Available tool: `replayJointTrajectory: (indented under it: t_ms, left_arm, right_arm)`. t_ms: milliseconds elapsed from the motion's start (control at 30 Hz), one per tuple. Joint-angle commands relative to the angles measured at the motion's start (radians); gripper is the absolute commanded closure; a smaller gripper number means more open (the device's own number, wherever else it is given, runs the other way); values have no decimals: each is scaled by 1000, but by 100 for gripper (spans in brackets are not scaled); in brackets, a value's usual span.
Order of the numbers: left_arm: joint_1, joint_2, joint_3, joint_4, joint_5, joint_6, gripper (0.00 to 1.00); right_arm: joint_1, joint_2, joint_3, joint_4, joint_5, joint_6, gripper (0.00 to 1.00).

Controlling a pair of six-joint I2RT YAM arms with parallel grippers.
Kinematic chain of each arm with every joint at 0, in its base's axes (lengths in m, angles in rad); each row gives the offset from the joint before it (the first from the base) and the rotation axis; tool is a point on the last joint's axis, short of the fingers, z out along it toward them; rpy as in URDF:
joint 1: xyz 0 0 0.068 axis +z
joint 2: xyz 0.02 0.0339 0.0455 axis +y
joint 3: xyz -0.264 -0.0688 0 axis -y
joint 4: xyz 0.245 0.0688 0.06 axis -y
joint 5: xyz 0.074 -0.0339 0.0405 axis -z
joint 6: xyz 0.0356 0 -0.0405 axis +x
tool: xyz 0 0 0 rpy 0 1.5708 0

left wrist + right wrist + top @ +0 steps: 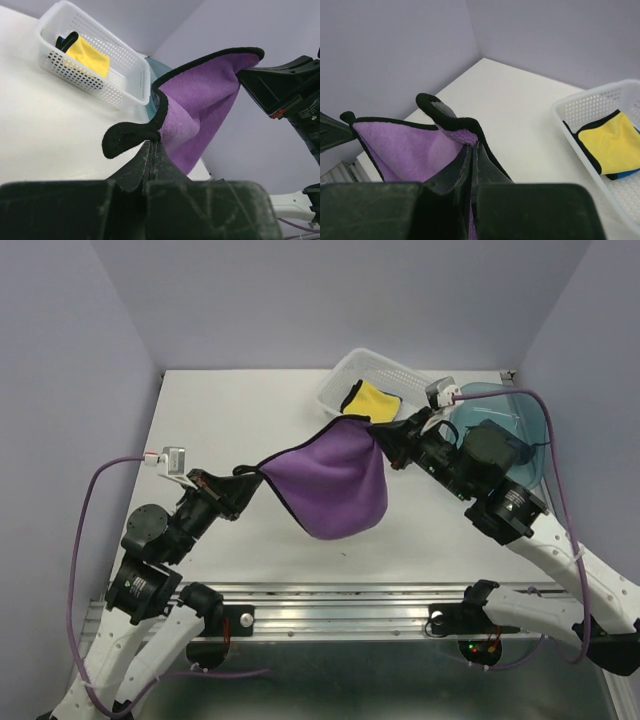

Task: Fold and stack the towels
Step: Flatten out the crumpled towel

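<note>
Left gripper (248,478) and right gripper (380,432) are each clamped tight on a top corner of the purple towel (335,485), so it hangs between them above the table (230,410), and the yellow towel (372,398) sits in the white basket (398,367).

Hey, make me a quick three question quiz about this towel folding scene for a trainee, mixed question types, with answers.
1. Fill in: the left pincer and right pincer each pinch a ___ of the purple towel.
2. True or false: the purple towel lies folded in the white basket.
3. The yellow towel is: A in the white basket, B in the left pincer, C in the right pincer.
Key: 1 corner; 2 false; 3 A.
</note>
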Motion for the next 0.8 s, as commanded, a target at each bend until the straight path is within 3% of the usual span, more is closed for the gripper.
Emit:
replayJointTrajectory:
  t_ms: [0,167,200,267,367,400,433,467,533,567,600,700,767]
  left_arm:
    - [0,29,-2,-9,-72,-58,100]
    - [5,258,11,-190,-430,-219,100]
    - [12,372,16,-228,-520,-230,100]
    - [55,488,36,-279,-578,-269,100]
    - [240,678,44,-249,-544,-238,100]
    - [323,759,60,-235,-491,-203,72]
    - [353,796,76,-232,-471,-186,54]
    - [360,850,103,-220,-451,-160,40]
    - [362,872,113,-192,-411,-143,23]
    - [362,870,96,-145,-370,-125,17]
    - [362,866,85,-123,-348,-114,1]
    - [356,815,15,-98,-230,-50,1]
    - [348,775,-2,-95,-195,-45,1]
  right_arm:
    - [-1,41,-34,-87,33,93,97]
    - [-1,320,6,-150,222,174,93]
    - [-3,371,26,-144,240,191,93]
    - [-3,492,65,-134,283,223,92]
    - [-3,704,217,-171,263,231,66]
    - [-3,780,297,-221,248,228,37]
    - [-3,801,317,-240,231,224,27]
    - [-3,813,326,-239,205,208,18]
    - [-3,790,307,-208,173,185,13]
    - [-3,773,264,-178,167,168,6]
    - [-1,735,244,-165,159,165,0]
    - [-3,628,77,-119,69,168,0]
    - [-3,612,55,-113,50,170,0]
